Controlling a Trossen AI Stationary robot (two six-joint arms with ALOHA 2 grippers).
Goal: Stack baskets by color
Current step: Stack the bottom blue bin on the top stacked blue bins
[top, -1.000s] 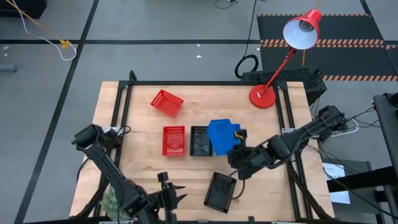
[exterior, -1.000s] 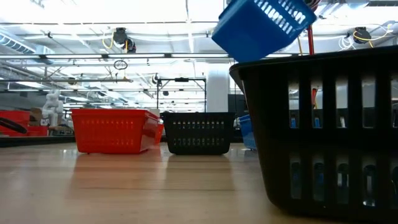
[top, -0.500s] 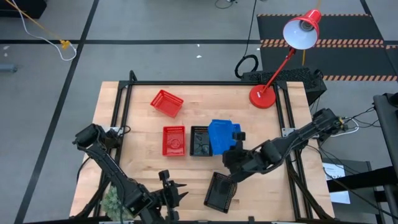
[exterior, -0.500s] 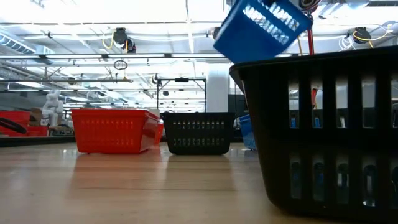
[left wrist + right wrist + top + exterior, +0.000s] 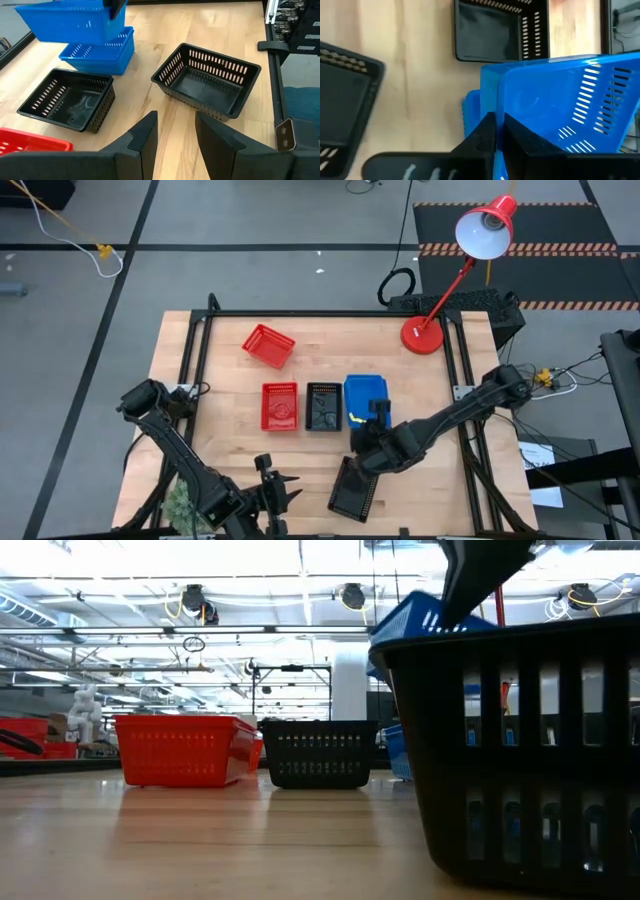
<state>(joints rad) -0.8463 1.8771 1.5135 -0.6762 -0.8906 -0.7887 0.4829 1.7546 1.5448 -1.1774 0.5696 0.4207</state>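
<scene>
Table: we saw a pale wooden top [image 5: 230,385] under a red lamp [image 5: 470,250], grey floor around.
Writing: we read none.
Right gripper [image 5: 500,132]: pinched on a blue basket [image 5: 560,107] above another blue basket [image 5: 97,52].
Left gripper [image 5: 175,132]: fingers apart, empty, at the near table edge.

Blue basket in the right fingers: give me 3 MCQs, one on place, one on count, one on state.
1. The held blue basket hangs over:
A. another blue basket
B. a red basket
C. bare wood

2. Red baskets in the high view:
A. one
B. two
C. four

3. The right gripper is:
A. wide open
B. shut on the basket's wall
C. out of sight

Answers: 1 A, the left wrist view shows blue above blue. 2 B, one angled at the back, one in the row. 3 B, its fingers pinch the blue wall.
</scene>
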